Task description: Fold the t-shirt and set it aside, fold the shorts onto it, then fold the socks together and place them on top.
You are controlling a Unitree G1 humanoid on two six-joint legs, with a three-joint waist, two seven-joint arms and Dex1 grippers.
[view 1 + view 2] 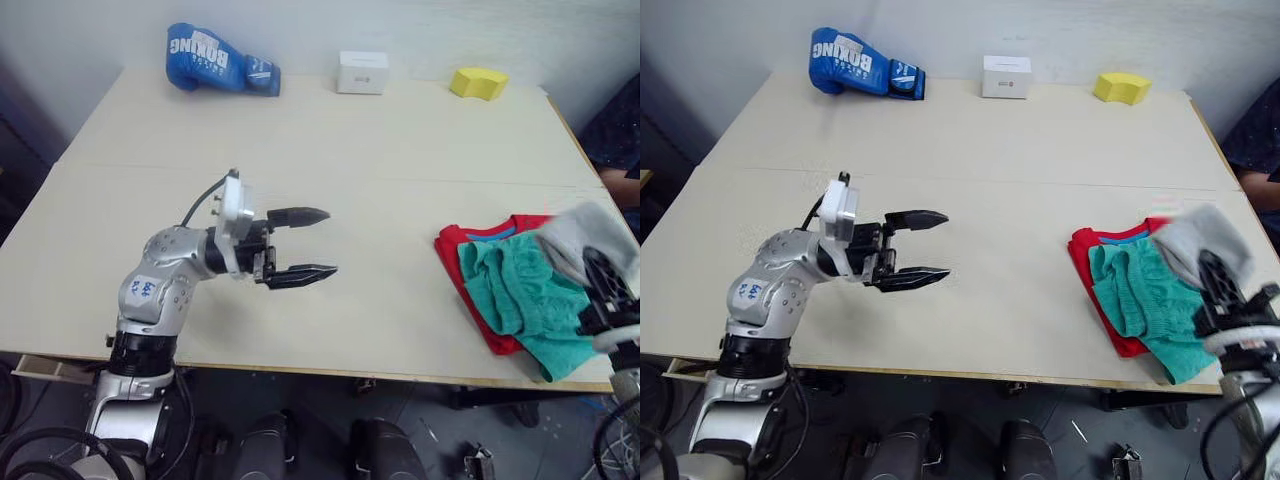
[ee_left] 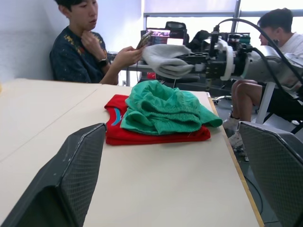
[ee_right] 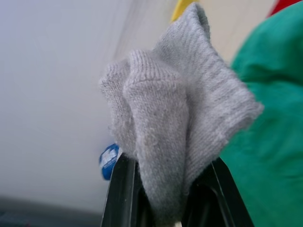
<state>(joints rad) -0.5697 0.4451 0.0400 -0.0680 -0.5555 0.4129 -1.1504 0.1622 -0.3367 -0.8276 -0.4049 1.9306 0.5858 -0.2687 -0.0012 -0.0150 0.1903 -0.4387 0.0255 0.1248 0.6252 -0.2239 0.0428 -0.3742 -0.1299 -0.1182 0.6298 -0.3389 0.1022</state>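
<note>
The folded red t-shirt (image 1: 452,243) lies near the table's right front edge, with the teal shorts (image 1: 520,295) folded on top of it. My right gripper (image 1: 606,288) holds the light grey socks (image 1: 585,240) bunched together, in the air just above the right side of the shorts; in the right wrist view the socks (image 3: 175,127) are pinched between the two black fingers (image 3: 118,194). My left gripper (image 1: 315,243) hovers open and empty over the table's left middle, pointing toward the pile.
A blue boxing glove (image 1: 215,60), a white box (image 1: 362,72) and a yellow block (image 1: 478,82) line the far edge of the table (image 1: 350,150). Two people (image 2: 85,47) sit beyond the table's right side, close to the pile.
</note>
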